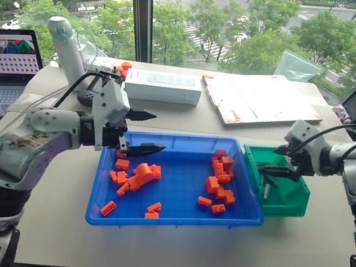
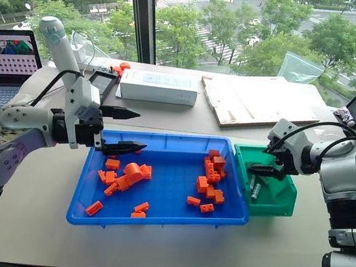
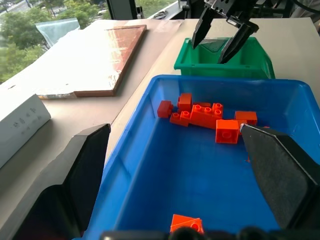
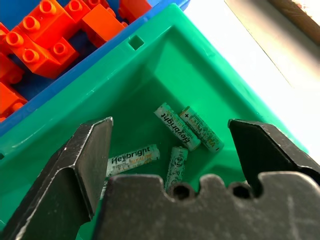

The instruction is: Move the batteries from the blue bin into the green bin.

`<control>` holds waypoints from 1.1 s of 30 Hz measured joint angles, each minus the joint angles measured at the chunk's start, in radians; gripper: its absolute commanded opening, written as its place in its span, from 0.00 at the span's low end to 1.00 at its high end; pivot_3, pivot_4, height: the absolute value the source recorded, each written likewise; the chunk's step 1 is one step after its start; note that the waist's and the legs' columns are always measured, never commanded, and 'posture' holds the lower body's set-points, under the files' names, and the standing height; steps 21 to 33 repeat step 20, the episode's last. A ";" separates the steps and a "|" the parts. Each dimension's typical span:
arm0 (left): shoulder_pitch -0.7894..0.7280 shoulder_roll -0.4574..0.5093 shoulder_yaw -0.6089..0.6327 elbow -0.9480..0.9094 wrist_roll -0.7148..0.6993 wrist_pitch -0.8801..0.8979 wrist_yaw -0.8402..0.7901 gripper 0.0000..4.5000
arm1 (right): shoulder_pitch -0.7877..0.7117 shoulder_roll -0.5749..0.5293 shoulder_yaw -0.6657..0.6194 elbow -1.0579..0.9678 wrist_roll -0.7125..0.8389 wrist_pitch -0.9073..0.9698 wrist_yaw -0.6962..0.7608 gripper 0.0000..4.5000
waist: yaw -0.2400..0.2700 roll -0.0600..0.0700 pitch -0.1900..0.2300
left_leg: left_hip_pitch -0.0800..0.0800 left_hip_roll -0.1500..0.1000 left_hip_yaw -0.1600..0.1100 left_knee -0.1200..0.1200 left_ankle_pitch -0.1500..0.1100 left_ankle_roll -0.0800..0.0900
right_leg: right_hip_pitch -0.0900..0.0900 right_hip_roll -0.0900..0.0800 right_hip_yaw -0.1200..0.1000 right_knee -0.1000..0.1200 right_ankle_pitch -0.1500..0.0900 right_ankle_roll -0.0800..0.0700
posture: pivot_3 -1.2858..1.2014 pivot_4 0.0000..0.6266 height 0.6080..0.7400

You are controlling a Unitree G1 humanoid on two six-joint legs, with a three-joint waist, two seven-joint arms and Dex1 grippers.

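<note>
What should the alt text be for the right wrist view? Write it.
Four batteries lie on the floor of the green bin, seen between the open right claw fingers. Orange bricks sit in the adjoining blue bin.

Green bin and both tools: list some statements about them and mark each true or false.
1. The green bin holds batteries. True.
2. The right tool grips a battery. False: it is open and empty above the green bin.
3. The left tool is open over the blue bin. True.
4. The green bin stands on the blue bin's left side. False: it sits against its right end.
5. Orange bricks lie in the blue bin. True.
</note>
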 measured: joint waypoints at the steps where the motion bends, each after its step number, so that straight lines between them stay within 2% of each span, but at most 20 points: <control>1: 0.010 0.003 0.021 -0.001 -0.001 0.006 0.008 1.00 | -0.004 -0.016 -0.021 0.006 0.016 0.001 0.010 0.97 | 0.001 0.000 0.000 | 0.000 0.000 0.000 0.000 0.000 0.000 | 0.000 0.000 0.000 0.000 0.000 0.000 | 0.52 0.24 0.94; 5: 0.055 0.021 0.123 -0.016 -0.028 0.036 0.043 1.00 | -0.018 -0.042 -0.153 0.026 0.092 -0.089 0.012 0.97 | 0.000 0.000 0.000 | 0.000 0.000 0.000 0.000 -0.001 0.000 | 0.000 0.000 0.000 0.000 0.000 0.000 | 0.52 0.24 0.94; 7: 0.081 0.018 0.168 -0.020 -0.028 0.038 0.081 1.00 | -0.011 0.036 -0.260 -0.016 0.181 -0.119 -0.031 0.97 | -0.005 0.000 0.000 | 0.002 0.001 0.000 0.000 0.000 -0.001 | 0.002 0.000 0.000 0.000 0.000 0.000 | 0.52 0.24 0.94; 12: 0.194 -0.004 0.240 -0.039 -0.029 0.058 0.152 1.00 | 0.131 0.120 -0.336 -0.143 0.306 -0.106 -0.064 0.97 | -0.001 0.000 0.000 | 0.004 0.000 -0.001 0.000 -0.001 0.001 | 0.006 0.000 -0.001 -0.001 0.000 0.000 | 0.52 0.24 0.94; 14: 0.261 -0.027 0.274 -0.045 -0.030 0.070 0.190 1.00 | 0.202 0.153 -0.366 -0.203 0.347 -0.064 -0.120 0.97 | 0.005 0.000 0.000 | 0.004 0.000 -0.001 0.001 -0.001 0.000 | 0.007 0.000 -0.002 -0.001 0.000 0.000 | 0.52 0.24 0.94; 16: 0.292 -0.055 0.294 -0.056 -0.043 0.084 0.220 1.00 | 0.246 0.173 -0.375 -0.256 0.364 -0.032 -0.170 0.97 | 0.006 0.000 0.000 | 0.004 0.000 -0.002 0.002 -0.005 -0.006 | 0.007 0.000 -0.002 -0.001 0.000 0.000 | 0.52 0.24 0.94; 20: 0.293 -0.067 0.303 -0.085 -0.072 0.090 0.259 1.00 | 0.282 0.183 -0.374 -0.305 0.376 -0.012 -0.237 0.97 | 0.004 0.000 0.000 | 0.006 0.000 -0.002 0.003 -0.005 -0.006 | 0.010 -0.001 -0.002 -0.001 0.000 0.001 | 0.52 0.24 0.94; 33: 0.293 -0.067 0.303 -0.085 -0.072 0.090 0.259 1.00 | 0.282 0.183 -0.374 -0.305 0.376 -0.012 -0.237 0.97 | 0.004 0.000 0.000 | 0.006 0.000 -0.002 0.003 -0.005 -0.006 | 0.010 -0.001 -0.002 -0.001 0.000 0.001 | 0.52 0.24 0.94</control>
